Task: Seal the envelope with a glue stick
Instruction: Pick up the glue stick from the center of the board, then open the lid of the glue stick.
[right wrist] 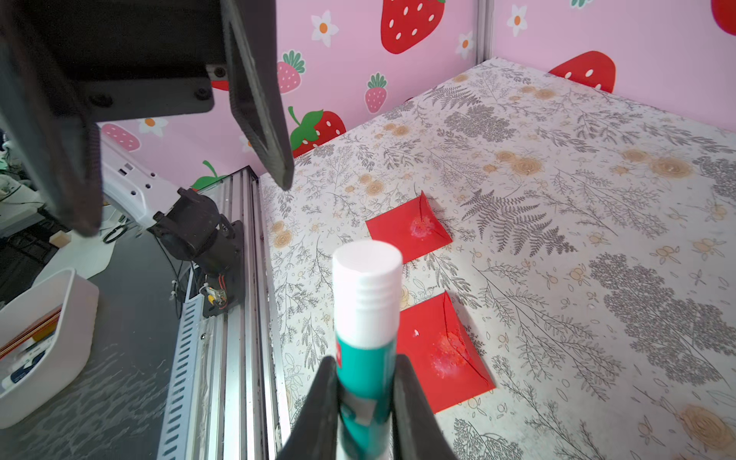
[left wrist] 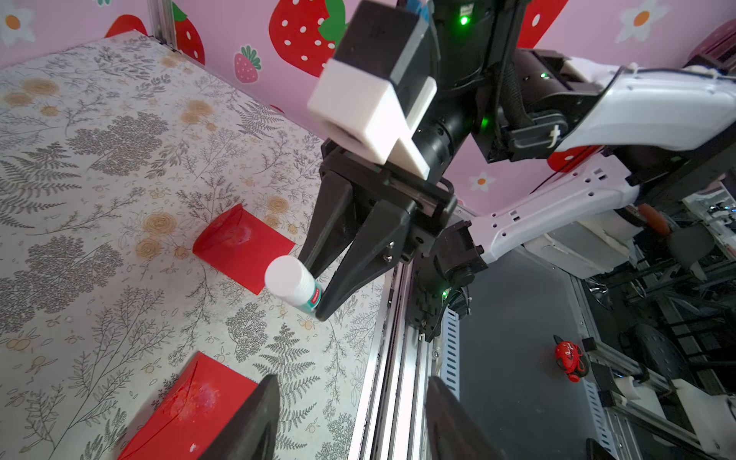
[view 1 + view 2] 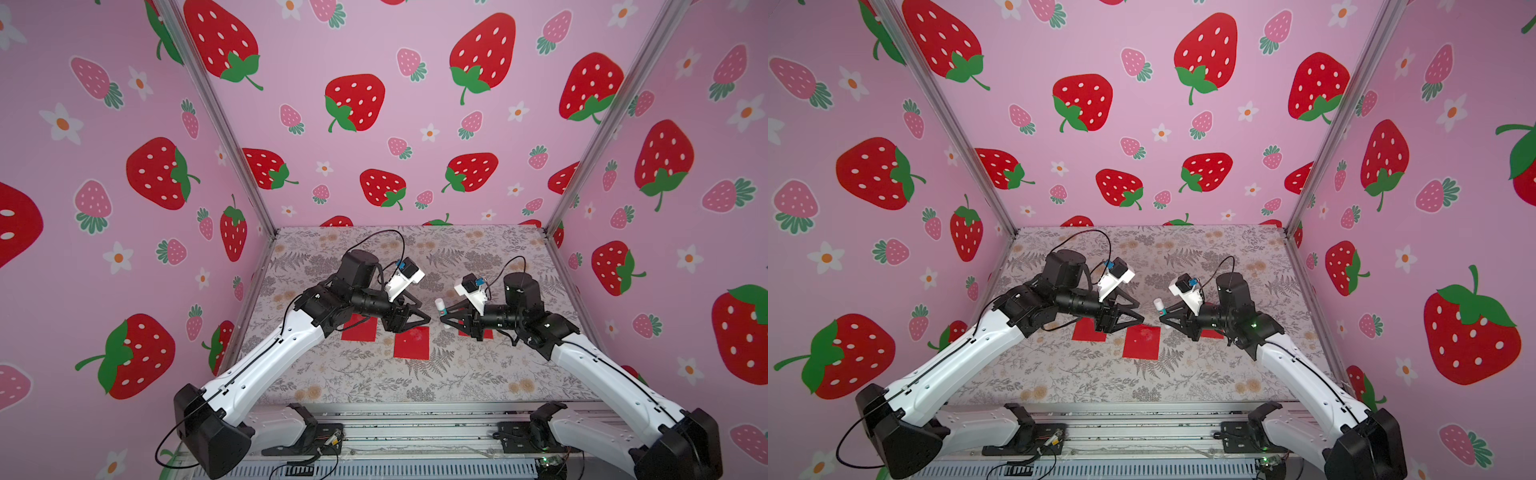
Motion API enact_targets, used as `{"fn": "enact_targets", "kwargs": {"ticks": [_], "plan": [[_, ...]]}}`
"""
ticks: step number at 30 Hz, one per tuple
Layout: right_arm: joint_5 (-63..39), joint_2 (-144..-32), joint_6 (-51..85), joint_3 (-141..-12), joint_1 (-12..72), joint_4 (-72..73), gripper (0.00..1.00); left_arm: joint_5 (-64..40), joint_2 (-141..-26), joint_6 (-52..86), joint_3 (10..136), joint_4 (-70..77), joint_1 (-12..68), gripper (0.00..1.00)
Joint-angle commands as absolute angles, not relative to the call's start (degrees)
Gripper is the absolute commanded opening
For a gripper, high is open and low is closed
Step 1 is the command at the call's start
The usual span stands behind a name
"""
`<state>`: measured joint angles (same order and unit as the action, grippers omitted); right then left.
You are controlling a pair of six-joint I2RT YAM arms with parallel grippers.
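My right gripper [image 1: 366, 382] is shut on the glue stick [image 1: 366, 318], a white cylinder with a teal label, and holds it above the floral table with the white cap free. In both top views the glue stick [image 3: 440, 306] [image 3: 1158, 305] points its cap toward my left gripper [image 3: 426, 316], a short gap away. The left gripper [image 2: 350, 422] is open with nothing between its fingers. Three red envelopes lie flat: left [image 3: 359, 328], middle [image 3: 411, 341], and one partly hidden under my right gripper [image 3: 473, 332]. Whitish smears show on those in the wrist views [image 1: 438, 354] [image 2: 243, 249].
Pink strawberry walls [image 3: 374, 124] close the table on three sides. An aluminium rail [image 3: 415, 428] runs along the front edge between the arm bases. Off the table stands a white bin [image 1: 44, 338] holding small items.
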<state>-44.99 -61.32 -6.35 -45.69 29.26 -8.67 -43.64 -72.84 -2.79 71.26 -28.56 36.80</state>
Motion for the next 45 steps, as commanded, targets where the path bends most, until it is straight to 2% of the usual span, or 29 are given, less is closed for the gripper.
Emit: {"fn": "enact_targets", "kwargs": {"ticks": [1, 14, 21, 36, 45], "plan": [[-48.29, -61.21, -8.49, -45.05, 29.94, -7.64, 0.0, -45.34, -74.45, -3.22, 74.59, -29.58, 37.94, 0.56], [-49.18, -62.05, -9.13, -45.26, 30.51, -7.86, 0.0, -44.65, -79.2, -2.64, 77.76, -30.16, 41.21, 0.55], [-50.37, -62.1, -9.29, -45.44, 30.85, -7.83, 0.0, -43.02, -81.1, -2.37, 78.57, -30.54, 41.97, 0.51], [-49.36, -61.95, -9.22, -45.27, 30.93, -8.18, 0.0, -37.94, -75.94, -2.3, 78.35, -28.92, 42.1, 0.5], [-50.87, -61.08, -9.57, -45.2, 31.03, -7.82, 0.0, -37.58, -80.18, -3.16, 80.59, -32.17, 42.03, 0.49]]}}
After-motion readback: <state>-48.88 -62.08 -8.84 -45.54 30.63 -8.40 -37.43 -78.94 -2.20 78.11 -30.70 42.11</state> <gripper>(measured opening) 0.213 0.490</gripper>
